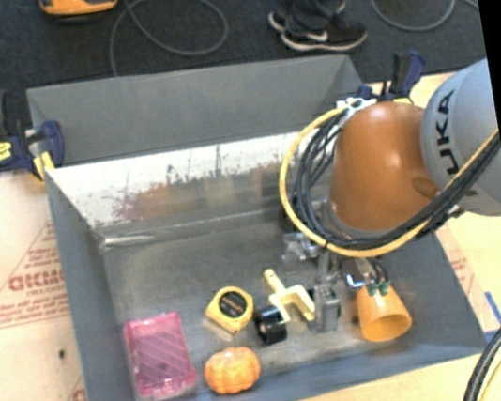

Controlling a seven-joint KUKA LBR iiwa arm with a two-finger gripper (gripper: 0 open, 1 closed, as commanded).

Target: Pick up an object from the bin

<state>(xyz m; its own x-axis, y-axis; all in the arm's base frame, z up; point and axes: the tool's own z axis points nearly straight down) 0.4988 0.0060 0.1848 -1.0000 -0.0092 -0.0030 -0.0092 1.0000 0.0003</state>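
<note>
Six small things lie on the floor of the bin (pixel 193 252), along its near wall. A pale yellow plastic piece (pixel 289 297) with short arms lies flat just left of the gripper (pixel 328 310), touching a small black thing (pixel 271 325). An orange cup (pixel 382 317) lies on its side toward the near right corner. Left of the black thing sits a round yellow tape measure (pixel 229 309). A small orange pumpkin (pixel 232 370) lies against the near wall. A flat pink packet (pixel 158 355) lies by the near left corner.

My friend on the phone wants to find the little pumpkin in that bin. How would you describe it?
Look in the grey bin, along its wall lowest in the view. Just right of the flat pink packet lies the pumpkin: round, ribbed and orange, unlike the yellow tape measure above it.
</note>
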